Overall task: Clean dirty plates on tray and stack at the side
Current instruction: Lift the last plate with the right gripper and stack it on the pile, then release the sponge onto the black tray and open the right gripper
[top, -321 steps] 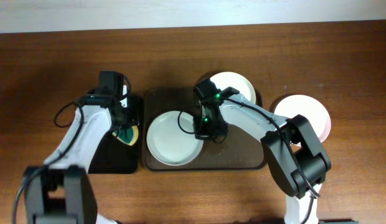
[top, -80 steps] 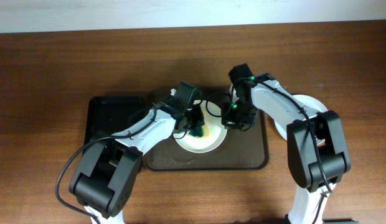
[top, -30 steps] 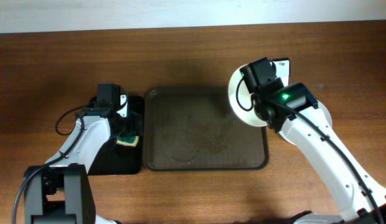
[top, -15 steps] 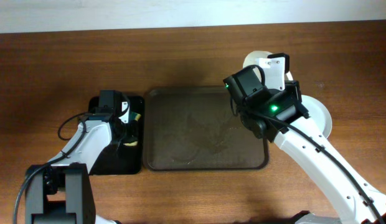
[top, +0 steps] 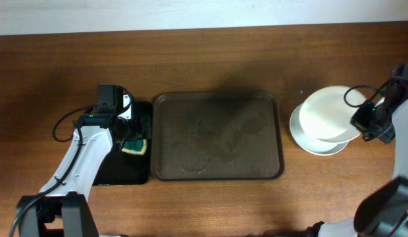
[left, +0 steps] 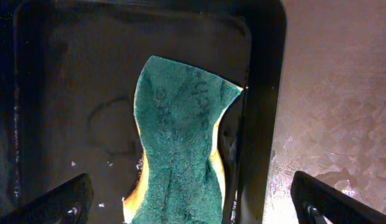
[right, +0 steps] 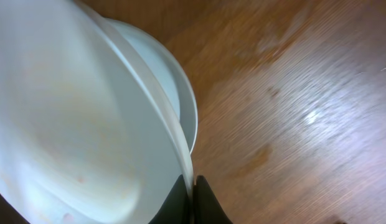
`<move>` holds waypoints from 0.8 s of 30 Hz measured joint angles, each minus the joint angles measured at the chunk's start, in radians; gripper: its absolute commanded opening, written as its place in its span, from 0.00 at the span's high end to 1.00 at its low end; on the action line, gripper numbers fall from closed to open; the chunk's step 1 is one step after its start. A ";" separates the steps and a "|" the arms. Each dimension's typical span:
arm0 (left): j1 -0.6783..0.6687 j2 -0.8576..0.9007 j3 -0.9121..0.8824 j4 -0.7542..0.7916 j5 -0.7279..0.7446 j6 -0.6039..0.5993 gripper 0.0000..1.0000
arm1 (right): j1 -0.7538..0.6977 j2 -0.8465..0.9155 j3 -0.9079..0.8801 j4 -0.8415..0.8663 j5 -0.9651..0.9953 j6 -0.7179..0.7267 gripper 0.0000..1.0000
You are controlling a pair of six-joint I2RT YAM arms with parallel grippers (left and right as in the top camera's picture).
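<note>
The brown tray (top: 217,135) lies in the middle of the table with no plates on it. My right gripper (top: 370,122) is shut on the rim of a white plate (top: 328,112), held tilted over another white plate (top: 317,140) to the right of the tray. In the right wrist view the fingers (right: 180,202) pinch the rim of the held plate (right: 75,124), which shows faint orange marks; the lower plate (right: 177,93) peeks out behind it. My left gripper (top: 130,133) (left: 193,208) stands open over a green-and-yellow sponge (left: 180,143) (top: 135,146).
The sponge lies in a small black tray (top: 118,168) (left: 56,93) at the brown tray's left edge (left: 330,93). Bare wooden table (top: 210,59) surrounds both trays, and the table's far edge runs along the top.
The right arm swung the white plate from the tray's right corner out over the plate at the side. The left jaws opened wide and the sponge lies free.
</note>
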 measured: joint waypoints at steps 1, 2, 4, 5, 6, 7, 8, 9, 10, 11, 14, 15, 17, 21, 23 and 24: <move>0.000 0.000 0.000 0.000 0.000 -0.001 0.01 | 0.000 0.047 -0.001 -0.011 -0.018 -0.011 0.96; 0.000 0.000 0.000 0.000 0.000 -0.003 0.01 | 0.000 0.068 0.000 -0.018 -0.023 -0.013 0.96; 0.000 0.000 0.000 0.000 0.000 -0.004 0.01 | 0.000 0.146 0.000 -0.029 -0.030 -0.017 0.96; 0.000 0.000 0.000 0.001 0.000 -0.004 0.01 | 0.000 0.175 -0.001 -0.033 -0.029 -0.017 0.96; 0.000 0.000 0.000 0.001 0.000 -0.004 0.01 | -0.001 0.177 -0.001 -0.038 -0.029 -0.017 0.96; 0.000 0.000 0.000 0.001 0.000 -0.004 0.01 | -0.001 0.177 -0.001 -0.047 -0.028 -0.016 0.84; 0.000 0.000 0.000 0.001 0.000 -0.004 0.01 | -0.001 0.177 -0.001 -0.055 -0.025 -0.023 0.71; 0.000 0.000 0.000 0.001 0.000 -0.004 0.01 | -0.001 0.177 -0.001 -0.064 -0.025 -0.020 0.57; 0.000 0.000 0.000 0.002 0.000 -0.004 0.01 | -0.001 0.177 -0.001 -0.066 -0.026 -0.020 0.49; 0.000 0.000 0.000 0.004 0.000 -0.004 0.01 | -0.001 0.177 -0.001 -0.074 -0.035 -0.022 0.46; 0.000 -0.011 0.001 0.004 0.000 -0.004 0.01 | 0.000 0.177 0.000 -0.074 -0.130 -0.082 0.23; 0.000 -0.024 0.004 0.002 0.000 -0.004 0.01 | 0.010 0.171 0.004 -0.074 -0.170 -0.117 0.16; 0.000 -0.048 0.040 -0.060 0.000 -0.030 0.01 | 0.075 0.110 0.031 -0.077 -0.211 -0.178 0.01; 0.009 -0.057 0.163 -0.251 0.044 -0.053 0.01 | 0.289 -0.134 0.065 -0.064 -0.224 -0.260 0.01; 0.048 -0.077 0.205 -0.353 0.066 -0.056 0.01 | 0.348 -0.224 0.067 -0.088 -0.209 -0.274 0.01; 0.074 -0.102 0.210 -0.409 0.069 -0.056 0.01 | 0.363 -0.276 0.067 -0.124 -0.205 -0.279 0.01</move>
